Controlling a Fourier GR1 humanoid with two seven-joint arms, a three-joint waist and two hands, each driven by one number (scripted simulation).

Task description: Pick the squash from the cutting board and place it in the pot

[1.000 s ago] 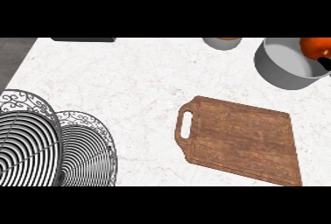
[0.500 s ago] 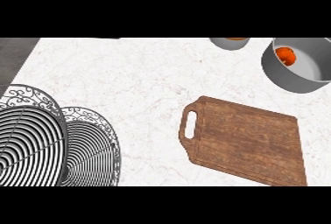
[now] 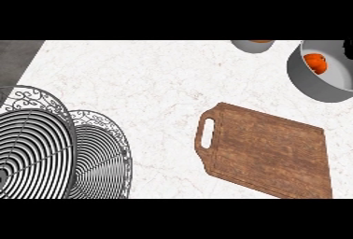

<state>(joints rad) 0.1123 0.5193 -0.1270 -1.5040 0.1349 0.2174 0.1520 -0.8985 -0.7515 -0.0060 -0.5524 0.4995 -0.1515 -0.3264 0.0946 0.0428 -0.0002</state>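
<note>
The orange squash [image 3: 315, 62] lies inside the grey pot [image 3: 309, 84] at the upper right, against its left side. The brown wooden cutting board [image 3: 272, 149] lies bare below the pot, its handle slot pointing left. A black sliver of my right hand [image 3: 347, 48] shows at the right edge over the pot's rim, apart from the squash; too little of it shows to tell its state. My left hand is out of sight.
A small grey bowl [image 3: 252, 45] sits at the top edge, left of the pot. Two round black-and-white wire baskets [image 3: 34, 149] [image 3: 102, 158] stand at the lower left. A dark strip [image 3: 17, 58] borders the white marble counter [image 3: 138, 84] at the upper left.
The squash, held over the pot's rim a second ago, now lies inside the pot. My right hand has pulled back toward the right edge. The whole view has shifted slightly.
</note>
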